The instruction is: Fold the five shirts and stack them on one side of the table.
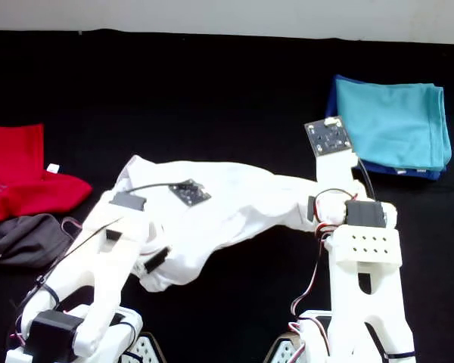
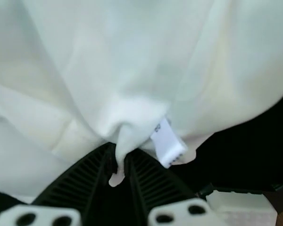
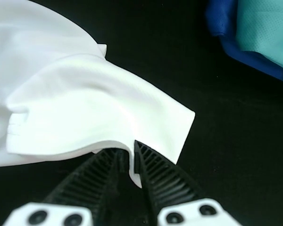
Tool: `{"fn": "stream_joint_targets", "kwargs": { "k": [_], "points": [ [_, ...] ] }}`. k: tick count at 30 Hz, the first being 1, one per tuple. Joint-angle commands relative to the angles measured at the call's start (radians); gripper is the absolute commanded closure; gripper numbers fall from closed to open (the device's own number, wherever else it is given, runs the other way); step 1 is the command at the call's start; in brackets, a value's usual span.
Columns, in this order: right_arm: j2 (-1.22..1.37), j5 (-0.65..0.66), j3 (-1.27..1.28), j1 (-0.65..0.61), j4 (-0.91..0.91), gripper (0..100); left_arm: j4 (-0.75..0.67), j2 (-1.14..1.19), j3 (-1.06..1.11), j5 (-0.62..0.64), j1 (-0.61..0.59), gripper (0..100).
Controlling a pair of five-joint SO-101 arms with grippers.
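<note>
High view: white shirt (image 1: 234,204) stretched between both arms, near centre. Teal shirt (image 1: 393,125) folded atop blue shirt (image 1: 335,98), far right. Red shirt (image 1: 19,178) and grey shirt (image 1: 23,238) at left.
Left wrist view: left gripper (image 2: 121,162) clamped on bunched white shirt.
Right wrist view: right gripper (image 3: 129,162) pinching white shirt hem.

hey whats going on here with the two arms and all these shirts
Both arms are holding the white shirt in the middle of the black table. The left gripper is shut on a bunch of its fabric near a tag, the right gripper on an edge at the other end. A teal shirt lies folded on a blue shirt at the far right. A red shirt and a dark grey shirt lie unfolded at the left.
</note>
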Motion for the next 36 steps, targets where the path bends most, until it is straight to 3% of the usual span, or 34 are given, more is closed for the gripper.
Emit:
{"fn": "stream_joint_targets", "kwargs": {
  "k": [1, 7, 10, 19, 26, 32, 36],
  "points": [
    [-0.018, 0.006, -0.013, 0.013, -0.015, 99.1, 0.173, -0.016, -0.177, -0.006, -0.015, 99],
    [0.004, 0.008, -0.14, 0.077, -0.07, 99.1, 0.488, -0.016, -0.579, -0.011, -0.015, 99],
    [0.073, 0.008, -0.314, 0.122, -0.031, 99.1, 0.546, -0.013, -0.796, -0.011, -0.03, 99],
    [0.249, 0.011, -0.88, 0.163, 0.231, 99.1, 0.548, -0.016, -1.245, -0.009, -0.2, 99],
    [0.26, 0.011, -1.207, 0.163, 0.286, 99.1, 0.546, -0.012, -1.538, -0.008, -0.228, 99],
    [0.26, 0.012, -1.359, 0.165, 0.269, 99.1, 0.46, -0.016, -1.607, -0.006, -0.226, 99],
    [0.262, 0.012, -1.32, 0.159, 0.317, 99.1, 0.506, -0.001, -1.567, -0.006, -0.226, 99]
  ]
}}
